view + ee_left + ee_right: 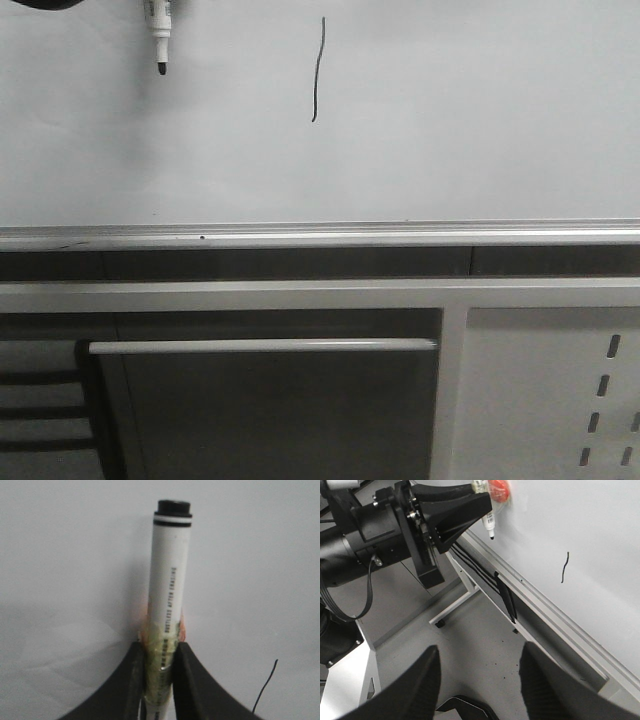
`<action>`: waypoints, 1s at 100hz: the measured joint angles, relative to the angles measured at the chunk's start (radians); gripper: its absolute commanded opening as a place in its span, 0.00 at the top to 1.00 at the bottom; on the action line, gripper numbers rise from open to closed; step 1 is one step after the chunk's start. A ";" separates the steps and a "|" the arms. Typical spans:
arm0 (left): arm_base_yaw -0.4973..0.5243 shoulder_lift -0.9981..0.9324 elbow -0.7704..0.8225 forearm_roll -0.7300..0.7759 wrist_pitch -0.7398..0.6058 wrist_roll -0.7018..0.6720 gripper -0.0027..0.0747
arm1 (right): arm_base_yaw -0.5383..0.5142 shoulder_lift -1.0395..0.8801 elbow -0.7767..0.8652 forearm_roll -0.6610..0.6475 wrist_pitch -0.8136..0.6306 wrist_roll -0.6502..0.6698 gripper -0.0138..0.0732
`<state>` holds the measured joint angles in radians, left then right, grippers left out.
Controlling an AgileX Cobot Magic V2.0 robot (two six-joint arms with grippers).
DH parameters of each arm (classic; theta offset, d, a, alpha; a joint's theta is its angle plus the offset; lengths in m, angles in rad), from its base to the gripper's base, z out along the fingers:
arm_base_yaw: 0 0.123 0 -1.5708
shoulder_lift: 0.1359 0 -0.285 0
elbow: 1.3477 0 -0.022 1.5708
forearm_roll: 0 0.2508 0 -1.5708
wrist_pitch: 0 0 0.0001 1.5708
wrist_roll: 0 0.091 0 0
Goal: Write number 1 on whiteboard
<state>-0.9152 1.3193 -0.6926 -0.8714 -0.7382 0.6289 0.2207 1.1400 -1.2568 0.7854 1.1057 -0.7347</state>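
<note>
The whiteboard (480, 120) fills the upper front view, with its silver rail (320, 236) below. The number 1 (318, 70) is a thin wavy black stroke on it; it also shows in the right wrist view (564, 567) and at the edge of the left wrist view (265, 687). My left gripper (159, 680) is shut on a white marker (169, 580). The marker (160, 35) hangs tip-down at the front view's top left, off to the left of the stroke. The right wrist view shows that gripper (470, 505) holding it. My right gripper (480, 660) is open and empty above the floor.
Below the board's rail is a white frame bar (300, 296), a dark panel with a handle bar (262, 346), and a white slotted metal panel (560, 400) at lower right. The right wrist view shows a stand leg (455, 607) on the grey floor.
</note>
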 measured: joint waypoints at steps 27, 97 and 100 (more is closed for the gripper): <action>0.000 0.000 0.000 0.000 0.000 0.000 0.88 | 0.000 0.000 0.000 0.000 0.000 0.000 0.47; 0.024 0.000 0.000 0.010 0.031 0.000 0.88 | 0.000 0.000 0.000 0.000 0.002 0.001 0.47; 0.024 0.000 0.000 0.010 0.031 0.000 0.88 | 0.000 0.000 0.000 0.000 0.002 0.001 0.47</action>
<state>-0.8911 1.3193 -0.6926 -0.8613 -0.7070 0.6289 0.2207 1.1400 -1.2568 0.7854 1.1074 -0.7340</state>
